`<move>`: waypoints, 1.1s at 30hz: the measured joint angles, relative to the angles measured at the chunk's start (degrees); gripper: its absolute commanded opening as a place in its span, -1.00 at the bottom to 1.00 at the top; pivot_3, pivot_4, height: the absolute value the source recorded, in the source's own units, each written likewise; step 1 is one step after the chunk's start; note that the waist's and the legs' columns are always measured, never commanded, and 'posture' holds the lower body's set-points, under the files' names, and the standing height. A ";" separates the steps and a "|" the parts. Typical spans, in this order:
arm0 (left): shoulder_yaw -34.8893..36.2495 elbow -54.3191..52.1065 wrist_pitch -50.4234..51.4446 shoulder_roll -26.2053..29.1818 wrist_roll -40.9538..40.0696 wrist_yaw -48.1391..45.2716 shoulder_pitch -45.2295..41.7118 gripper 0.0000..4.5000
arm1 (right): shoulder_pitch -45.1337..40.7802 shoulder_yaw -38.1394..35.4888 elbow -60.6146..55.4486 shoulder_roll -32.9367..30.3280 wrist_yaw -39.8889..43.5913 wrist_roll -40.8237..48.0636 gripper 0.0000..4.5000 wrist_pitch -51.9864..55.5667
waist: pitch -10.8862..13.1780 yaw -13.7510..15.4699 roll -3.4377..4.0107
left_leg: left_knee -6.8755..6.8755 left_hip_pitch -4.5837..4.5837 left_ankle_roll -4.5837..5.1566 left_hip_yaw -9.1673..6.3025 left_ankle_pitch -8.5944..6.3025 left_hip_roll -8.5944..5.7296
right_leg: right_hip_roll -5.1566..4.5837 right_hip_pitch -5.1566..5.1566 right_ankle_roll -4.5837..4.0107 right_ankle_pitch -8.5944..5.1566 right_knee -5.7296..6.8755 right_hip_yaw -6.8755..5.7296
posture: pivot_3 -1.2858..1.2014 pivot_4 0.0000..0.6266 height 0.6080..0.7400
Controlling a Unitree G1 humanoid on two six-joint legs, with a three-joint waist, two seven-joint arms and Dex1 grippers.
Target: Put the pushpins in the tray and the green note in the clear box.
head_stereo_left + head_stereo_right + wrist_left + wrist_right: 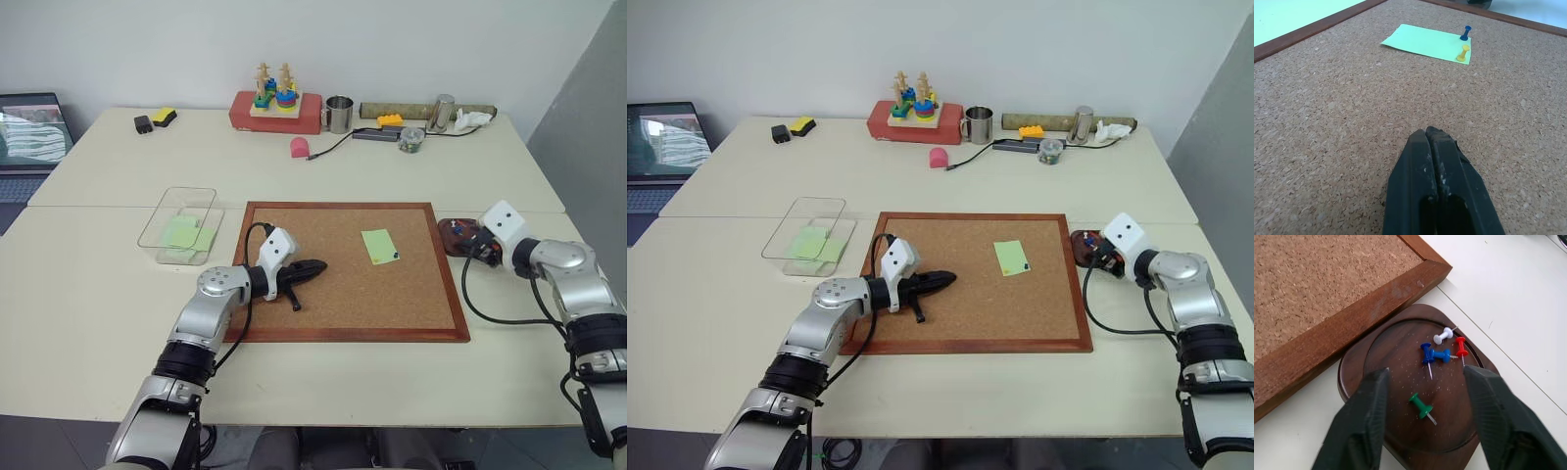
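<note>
The green note (380,246) lies on the right half of the corkboard (343,313), held by a blue pushpin (1465,33) and a yellow pushpin (1463,53) at two corners. My left gripper (315,266) rests shut and empty on the cork, left of the note. The dark brown tray (1400,357) sits just off the board's right edge and holds several pushpins, among them a green one (1421,406). My right gripper (1426,371) hovers open right over the tray, with nothing between its fingers. The clear box (157,223) stands left of the board with green paper in it.
Along the table's back are a red block with a stacking toy (276,108), a metal mug (339,114), a pink piece (300,147), cables and small items. A laptop (34,132) sits at the far left.
</note>
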 measured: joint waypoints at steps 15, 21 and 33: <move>0.14 0.62 -0.72 0.15 0.26 -0.08 -0.12 -1.00 | 7.02 -2.34 -24.06 -1.17 11.08 12.07 0.33 13.06 | 0.00 0.00 0.00 | 0.02 0.01 0.00 -0.09 0.00 0.02 | 0.02 0.04 0.00 0.00 0.02 -0.05 | 0.03 -0.52 1.00; 0.10 0.67 -0.78 0.16 0.45 -0.15 -0.12 -1.00 | 7.01 1.43 -25.09 4.73 8.14 11.09 0.33 13.11 | 0.00 -0.02 0.00 | 0.03 0.02 0.00 -0.07 0.00 0.01 | 0.03 0.03 0.04 0.02 0.00 -0.03 | 0.03 -0.52 1.00; 0.09 0.64 -0.78 0.15 0.55 -0.11 -0.12 -1.00 | 5.83 4.70 -18.33 10.10 5.76 8.70 0.26 8.66 | 0.00 -0.02 0.00 | 0.01 0.02 0.00 -0.08 0.00 0.02 | 0.04 0.03 0.04 0.02 0.01 -0.04 | 0.03 -0.52 1.00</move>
